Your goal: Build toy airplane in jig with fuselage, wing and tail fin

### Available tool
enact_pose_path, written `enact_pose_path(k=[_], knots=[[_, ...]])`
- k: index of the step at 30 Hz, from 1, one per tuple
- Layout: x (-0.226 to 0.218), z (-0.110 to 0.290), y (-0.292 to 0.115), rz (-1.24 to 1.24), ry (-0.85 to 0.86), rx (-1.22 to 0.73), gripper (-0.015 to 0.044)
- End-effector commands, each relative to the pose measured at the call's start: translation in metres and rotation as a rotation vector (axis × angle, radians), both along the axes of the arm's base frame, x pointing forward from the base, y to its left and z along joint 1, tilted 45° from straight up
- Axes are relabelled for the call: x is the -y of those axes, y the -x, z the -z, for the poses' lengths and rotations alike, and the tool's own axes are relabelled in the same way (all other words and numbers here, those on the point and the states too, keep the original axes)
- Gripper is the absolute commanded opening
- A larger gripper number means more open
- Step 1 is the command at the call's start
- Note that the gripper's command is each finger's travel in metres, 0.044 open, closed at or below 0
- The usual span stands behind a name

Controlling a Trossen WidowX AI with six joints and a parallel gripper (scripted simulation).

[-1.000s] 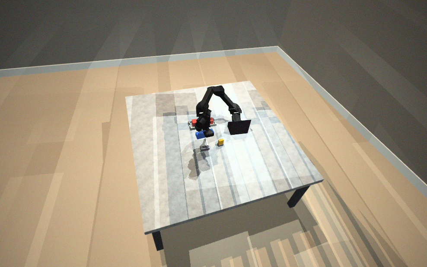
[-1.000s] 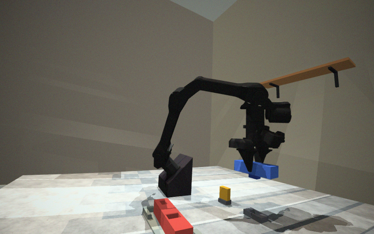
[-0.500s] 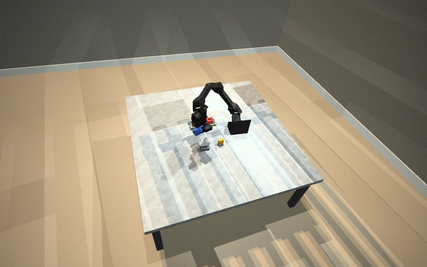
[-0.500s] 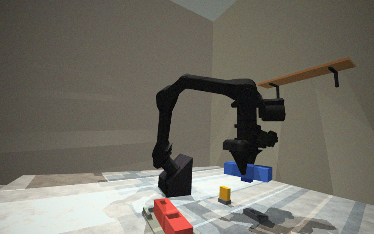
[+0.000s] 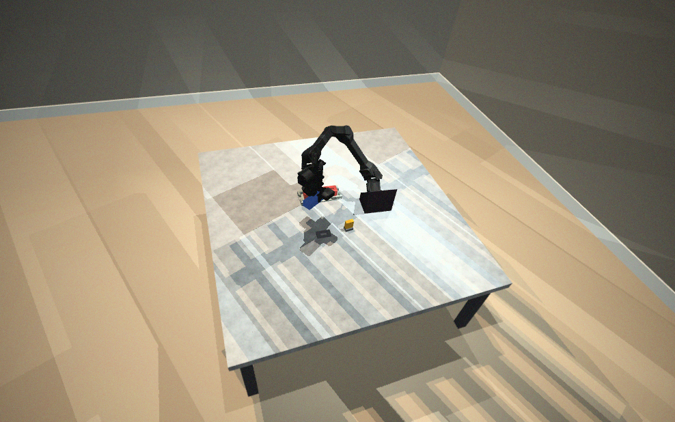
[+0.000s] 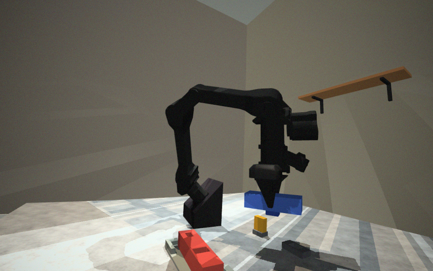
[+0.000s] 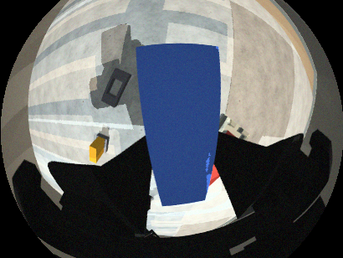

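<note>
The gripper point(image 6: 269, 202) held the blue wing point(image 6: 289, 204) clamped in the air, at about 2 o'clock from the red fuselage point(image 6: 197, 251) in its cradle; a skewed descent could jam its tab against the socket rim.

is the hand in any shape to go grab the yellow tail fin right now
Probably not yet. The hand is shut on the blue wing, held above the table. The yellow tail fin stands upright in the open, unblocked, but the wing must be set down first.
</note>
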State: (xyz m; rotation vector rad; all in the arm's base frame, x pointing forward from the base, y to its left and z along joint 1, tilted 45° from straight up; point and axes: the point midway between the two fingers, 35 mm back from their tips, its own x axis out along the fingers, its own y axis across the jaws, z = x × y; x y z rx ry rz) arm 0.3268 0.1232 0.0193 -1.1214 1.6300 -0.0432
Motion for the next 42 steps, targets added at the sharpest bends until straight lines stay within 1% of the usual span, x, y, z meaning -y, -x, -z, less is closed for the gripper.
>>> enact_pose_path(k=[1, 21, 42], knots=[[0.009, -0.008, -0.001, -0.054, 0.002, -0.038, 0.0], [0.064, -0.043, 0.002, -0.312, 0.029, -0.272, 0.0], [0.121, -0.074, 0.019, -0.572, 0.068, -0.526, 0.0]])
